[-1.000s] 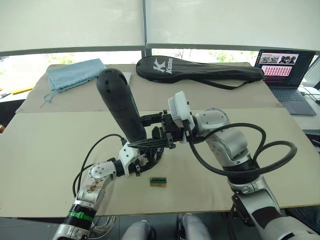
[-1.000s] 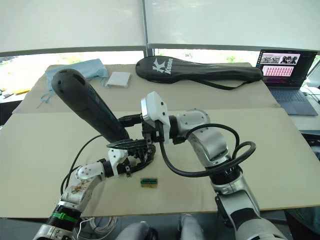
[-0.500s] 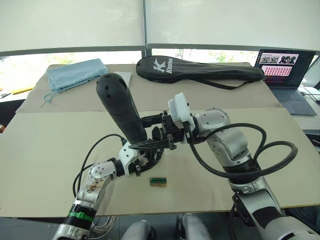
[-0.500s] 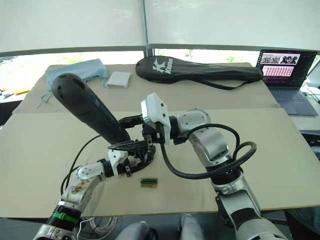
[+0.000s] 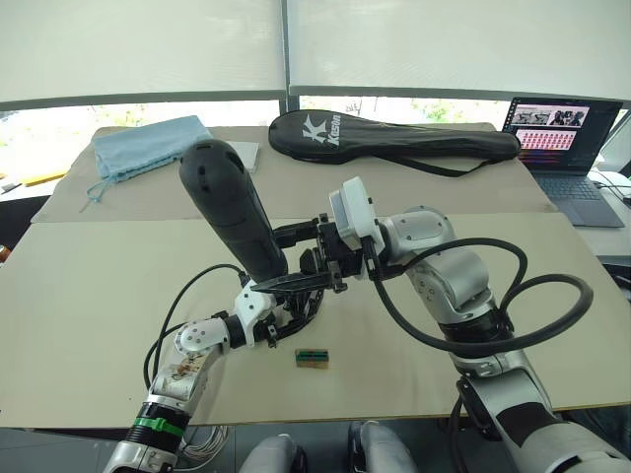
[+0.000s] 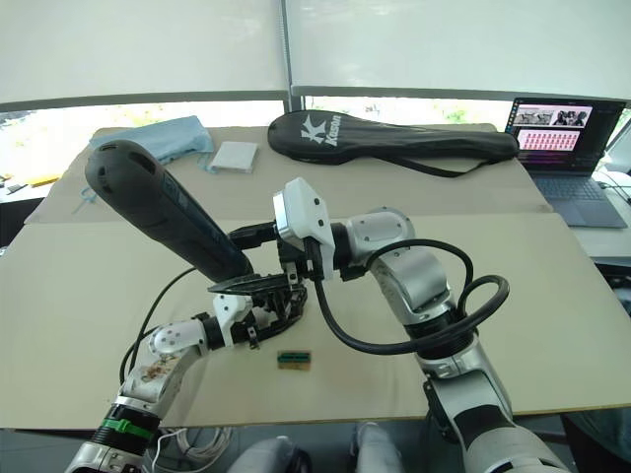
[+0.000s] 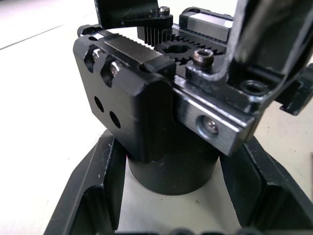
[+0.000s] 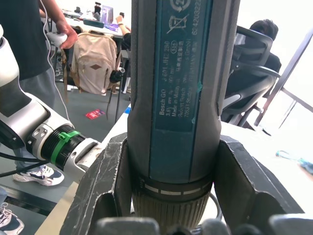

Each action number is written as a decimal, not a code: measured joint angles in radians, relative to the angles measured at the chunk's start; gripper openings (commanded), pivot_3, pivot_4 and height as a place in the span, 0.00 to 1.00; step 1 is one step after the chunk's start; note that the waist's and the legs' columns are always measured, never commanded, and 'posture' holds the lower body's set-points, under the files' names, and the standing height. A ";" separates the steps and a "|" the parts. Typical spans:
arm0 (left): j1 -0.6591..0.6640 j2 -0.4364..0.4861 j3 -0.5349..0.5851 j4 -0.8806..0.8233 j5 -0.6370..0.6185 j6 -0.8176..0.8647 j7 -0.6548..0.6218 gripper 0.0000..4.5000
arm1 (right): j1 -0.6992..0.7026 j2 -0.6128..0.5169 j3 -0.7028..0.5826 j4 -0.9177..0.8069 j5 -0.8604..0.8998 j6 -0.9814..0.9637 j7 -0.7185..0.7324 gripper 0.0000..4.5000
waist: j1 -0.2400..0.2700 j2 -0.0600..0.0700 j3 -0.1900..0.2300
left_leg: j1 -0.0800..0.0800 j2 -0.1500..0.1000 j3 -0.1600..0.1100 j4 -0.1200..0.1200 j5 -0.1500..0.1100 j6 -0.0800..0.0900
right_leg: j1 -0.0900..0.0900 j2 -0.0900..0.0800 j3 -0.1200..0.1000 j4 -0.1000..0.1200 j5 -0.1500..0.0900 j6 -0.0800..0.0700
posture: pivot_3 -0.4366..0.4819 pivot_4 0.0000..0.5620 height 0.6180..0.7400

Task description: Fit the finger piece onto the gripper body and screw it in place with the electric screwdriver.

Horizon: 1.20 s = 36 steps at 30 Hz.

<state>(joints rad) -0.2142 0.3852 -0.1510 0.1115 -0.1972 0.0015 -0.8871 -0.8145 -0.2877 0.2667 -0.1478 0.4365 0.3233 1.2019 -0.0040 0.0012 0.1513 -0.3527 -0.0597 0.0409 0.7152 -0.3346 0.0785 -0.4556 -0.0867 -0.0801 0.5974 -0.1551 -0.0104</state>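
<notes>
Gripping the electric screwdriver (image 5: pixel 234 212) w/ both fingers clamped on its barrel, the right gripper (image 5: pixel 314 258) tilts it over the gripper body (image 7: pixel 161 112). Left gripper (image 5: pixel 286 307) is closed round that body's round base, mid-table (image 5: pixel 89 286). Small green box (image 5: pixel 312 358) lies just in front.

"Bosch GO" on electric screwdriver (image 8: pixel 181 98), possibly "Kason" on racket bag (image 5: pixel 394 138)

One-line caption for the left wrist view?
Left gripper clamps the round base of the chunky black gripper body, gears and screw heads exposed on top.
</notes>
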 measured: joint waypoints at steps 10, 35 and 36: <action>-0.001 -0.001 0.000 0.002 0.000 0.000 0.000 0.51 | -0.028 0.003 0.000 0.003 0.000 0.002 0.021 0.43 | 0.000 0.000 0.000 | 0.000 0.000 0.000 0.000 0.000 0.000 | 0.000 0.000 0.000 0.000 0.000 0.000 | 0.48 0.27 1.00; -0.002 -0.001 0.000 0.003 -0.003 0.001 -0.003 0.51 | -0.068 0.008 -0.027 0.034 0.100 0.262 -0.097 0.43 | 0.001 0.000 0.000 | 0.000 0.000 0.000 0.000 0.000 0.000 | 0.000 -0.001 0.000 0.000 0.000 0.000 | 0.48 0.27 1.00; -0.002 -0.001 0.000 0.003 -0.003 0.001 -0.003 0.51 | -0.071 0.008 -0.030 0.034 0.101 0.270 -0.103 0.43 | 0.001 0.000 0.000 | 0.000 0.000 0.000 0.000 0.000 0.000 | 0.000 -0.001 0.000 0.000 0.000 0.000 | 0.48 0.27 1.00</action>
<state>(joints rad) -0.2161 0.3846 -0.1510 0.1149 -0.1998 0.0024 -0.8902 -0.8851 -0.2798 0.2367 -0.1136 0.5376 0.5935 1.0994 -0.0034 0.0012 0.1513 -0.3527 -0.0597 0.0408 0.7151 -0.3346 0.0786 -0.4556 -0.0873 -0.0801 0.5975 -0.1551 -0.0104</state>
